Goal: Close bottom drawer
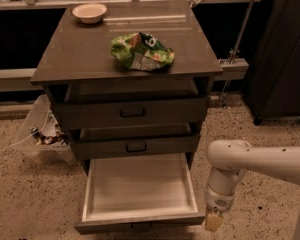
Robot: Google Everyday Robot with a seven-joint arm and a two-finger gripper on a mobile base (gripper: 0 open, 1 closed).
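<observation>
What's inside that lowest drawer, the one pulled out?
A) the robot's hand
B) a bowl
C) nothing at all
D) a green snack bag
C: the bottom drawer shows only its bare pale floor. The green snack bag and the bowl sit on the cabinet top, and the gripper hangs outside the drawer, beside its front corner.
</observation>
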